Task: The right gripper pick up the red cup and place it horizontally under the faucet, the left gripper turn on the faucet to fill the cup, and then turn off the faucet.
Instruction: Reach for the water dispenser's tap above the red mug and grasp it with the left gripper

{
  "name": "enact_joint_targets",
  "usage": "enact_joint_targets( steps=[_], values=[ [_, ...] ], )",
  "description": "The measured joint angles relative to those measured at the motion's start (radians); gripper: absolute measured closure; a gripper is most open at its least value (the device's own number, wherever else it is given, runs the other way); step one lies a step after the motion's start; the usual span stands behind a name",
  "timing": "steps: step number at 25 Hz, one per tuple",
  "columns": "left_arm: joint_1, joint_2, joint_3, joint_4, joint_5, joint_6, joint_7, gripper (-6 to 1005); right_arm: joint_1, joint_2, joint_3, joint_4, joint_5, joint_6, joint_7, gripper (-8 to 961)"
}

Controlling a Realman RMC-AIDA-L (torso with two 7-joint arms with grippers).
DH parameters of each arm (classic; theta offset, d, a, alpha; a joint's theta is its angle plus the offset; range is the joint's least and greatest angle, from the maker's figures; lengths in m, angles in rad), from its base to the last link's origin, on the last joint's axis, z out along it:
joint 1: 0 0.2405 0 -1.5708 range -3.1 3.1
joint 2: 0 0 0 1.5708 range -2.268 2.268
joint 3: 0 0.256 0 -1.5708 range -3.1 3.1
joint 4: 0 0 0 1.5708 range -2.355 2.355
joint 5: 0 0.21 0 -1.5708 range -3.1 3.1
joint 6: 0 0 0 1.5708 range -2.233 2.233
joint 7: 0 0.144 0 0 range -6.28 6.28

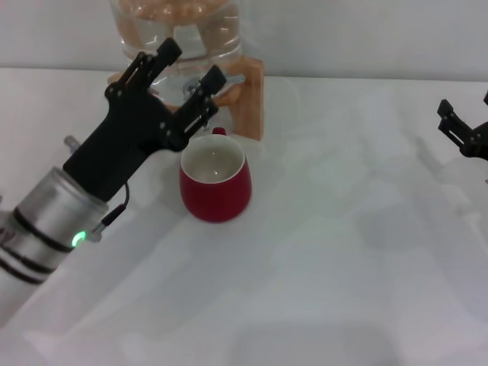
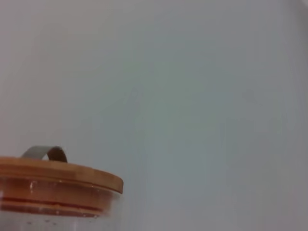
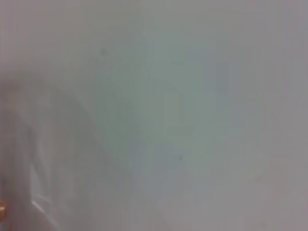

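You have no readable writing anywhere: the red cup (image 1: pixel 216 183), the water jar (image 1: pixel 177 27) and its wooden stand (image 1: pixel 248 97) carry no label or brand that can be made out.

Take the cup as your landmark. It stands upright on the white table (image 1: pixel 328 252), mouth up, white inside, its small handle turned toward the stand behind it. The faucet (image 1: pixel 200 85) sits just behind and above the cup's far rim, largely hidden by the left gripper (image 1: pixel 189 69); only a bit of chrome and the flat lever end show, poking out toward the stand's right post.

The left gripper reaches in from the cup's left and front, its silver arm with the green light (image 1: pixel 77 240) lying low beside the cup. Its two fingers are spread well apart around the faucet area, and they grip nothing you can see; whether either finger touches the lever cannot be told. The nearer finger ends just above the cup's far rim.

The right gripper (image 1: pixel 465 131) sits well apart from the cup, at the table's far right edge, only partly in view; its jaws are open.

Open table lies in front of the cup and all the way to its right.

The left wrist view shows the jar's wooden lid (image 2: pixel 57 174) with a metal loop handle (image 2: pixel 45 153).
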Motion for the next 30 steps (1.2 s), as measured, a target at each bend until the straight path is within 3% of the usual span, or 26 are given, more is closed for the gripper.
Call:
enact_joint_targets(
  steps=[3,8,12,14,20,24,30],
  values=[
    [-0.039,0.013,-0.004,0.006,0.005,0.047,-0.11,233,-0.002,0.0,0.002,-0.01,0.001,-0.002,0.001,131],
    [-0.078,0.054,-0.007,0.09,0.108,0.166,-0.276,233,-0.004,0.0,0.004,-0.013,0.002,-0.004,-0.001,89],
    [-0.08,0.09,-0.009,0.257,0.26,0.295,-0.4,233,-0.006,-0.001,0.004,-0.014,0.002,-0.011,0.001,81],
    [-0.08,0.098,-0.024,0.343,0.365,0.357,-0.468,233,-0.007,-0.002,0.004,-0.014,0.002,-0.013,0.001,81],
    [-0.07,0.091,-0.21,0.54,0.762,0.428,-0.787,233,-0.015,0.0,0.005,-0.016,0.001,-0.014,0.001,81],
    [-0.069,0.072,-0.344,0.689,1.092,0.424,-1.037,233,-0.022,-0.002,0.005,-0.016,0.002,-0.014,0.001,80],
    [-0.092,0.058,-0.434,0.849,1.405,0.377,-1.302,233,-0.019,-0.002,0.005,-0.016,0.003,-0.013,0.002,80]
  ],
)
